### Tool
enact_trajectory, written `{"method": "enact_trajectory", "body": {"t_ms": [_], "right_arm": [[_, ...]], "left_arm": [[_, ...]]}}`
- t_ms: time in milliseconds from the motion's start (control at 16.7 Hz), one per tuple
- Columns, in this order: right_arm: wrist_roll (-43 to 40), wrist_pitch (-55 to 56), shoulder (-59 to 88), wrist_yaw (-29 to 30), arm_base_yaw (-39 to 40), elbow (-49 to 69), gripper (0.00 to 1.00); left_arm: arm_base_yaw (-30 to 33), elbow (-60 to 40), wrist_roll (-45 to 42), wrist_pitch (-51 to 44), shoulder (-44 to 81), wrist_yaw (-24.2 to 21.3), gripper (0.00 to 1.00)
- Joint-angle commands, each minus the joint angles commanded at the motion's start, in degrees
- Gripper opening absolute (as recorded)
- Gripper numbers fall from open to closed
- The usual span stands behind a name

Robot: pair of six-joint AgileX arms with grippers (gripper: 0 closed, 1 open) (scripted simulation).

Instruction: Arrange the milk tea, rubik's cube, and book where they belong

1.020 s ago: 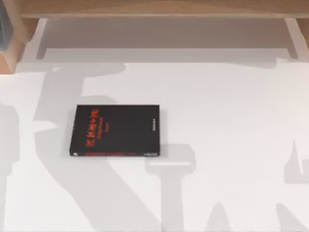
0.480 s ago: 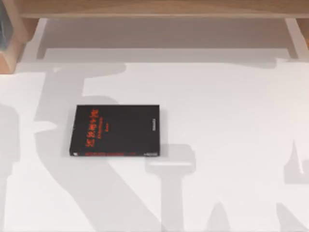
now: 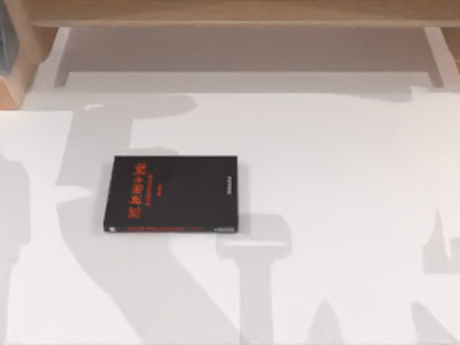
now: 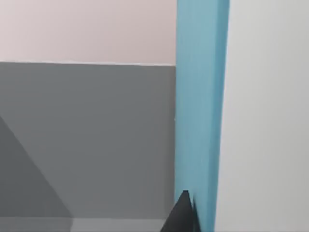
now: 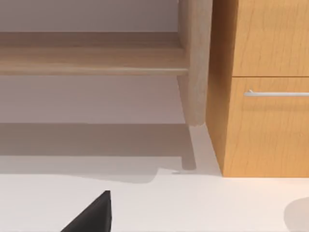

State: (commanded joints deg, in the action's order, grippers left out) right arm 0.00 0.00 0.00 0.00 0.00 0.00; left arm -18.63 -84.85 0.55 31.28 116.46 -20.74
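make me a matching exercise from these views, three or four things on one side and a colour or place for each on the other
Things:
1. book
2. drawer front
3. upright panel
4. table

Descriptions:
a. blue
b. white surface
c. black cover, red lettering, lying flat left of the table's middle
d. orange-brown wood with a metal bar handle

Pairs: 1-c, 2-d, 3-a, 4-b
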Motion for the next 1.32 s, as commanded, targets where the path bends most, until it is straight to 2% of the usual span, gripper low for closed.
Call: {"method": "enact_trajectory", "body": {"t_ms": [240, 480, 660, 960, 1140, 1320], "right_arm": [[0.0, 0.0, 0.0, 0.0, 0.0, 0.0, 1.0], [0.0, 0.0, 0.0, 0.0, 0.0, 0.0, 1.0], [0.0, 0.0, 0.0, 0.0, 0.0, 0.0, 1.0], [0.0, 0.0, 0.0, 0.0, 0.0, 0.0, 1.0], [0.0, 0.0, 0.0, 0.0, 0.0, 0.0, 1.0], [0.0, 0.0, 0.0, 0.0, 0.0, 0.0, 1.0]], "left_arm": [[0.41, 0.08, -0.33, 0.21, -0.15, 0.42, 0.0], [0.66, 4.35, -3.75, 2.45, -5.36, 6.0, 0.0], [0.61, 10.69, -8.43, 5.12, -11.35, 13.68, 0.0], [3.07, 24.75, -18.39, 9.72, -23.5, 29.3, 0.0], [7.59, 33.97, -25.49, 11.5, -29.88, 38.57, 0.0], [15.22, 42.65, -33.43, 11.87, -33.36, 46.5, 0.0]]}}
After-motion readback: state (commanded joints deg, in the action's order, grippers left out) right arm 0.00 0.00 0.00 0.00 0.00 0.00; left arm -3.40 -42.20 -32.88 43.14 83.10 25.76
